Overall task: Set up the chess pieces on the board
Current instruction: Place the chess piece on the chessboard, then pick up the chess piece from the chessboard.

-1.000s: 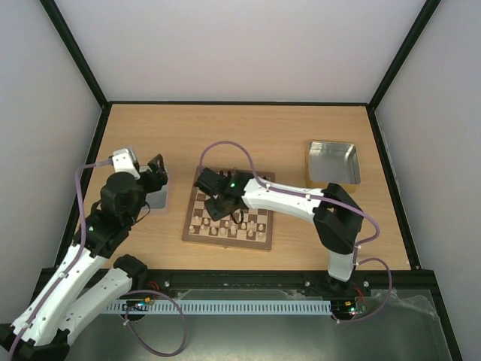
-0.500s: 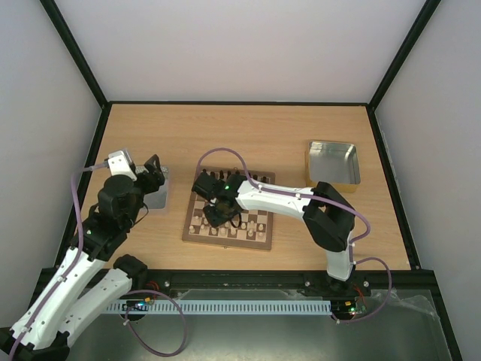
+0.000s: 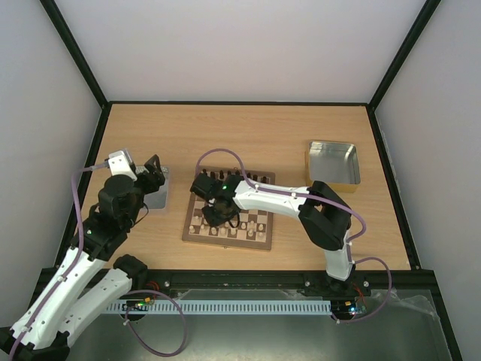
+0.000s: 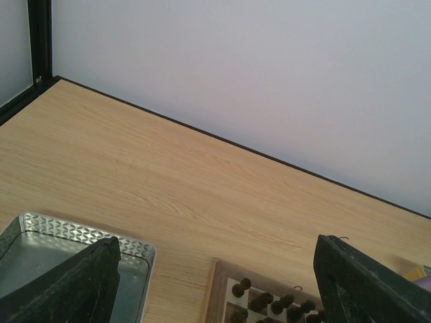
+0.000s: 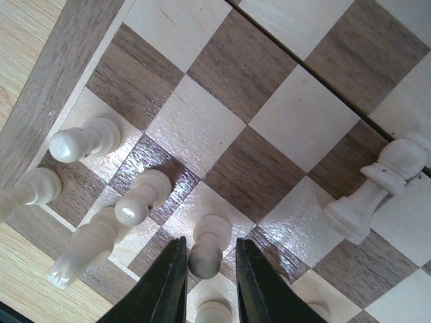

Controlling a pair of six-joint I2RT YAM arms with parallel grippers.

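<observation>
We saw a shiny metal tray at the wooden table's far right, a second tray at its left (partly hidden from above), and dark brown chessmen clustered near that one.

Your board lies flat on the table, a brown border around glossy dark brown and cream squares. Close up, the cream chess pieces stand bunched on the squares just inside one border, most of them round-headed pawns. A taller piece lies on its side well apart from them, several bare squares away.
</observation>
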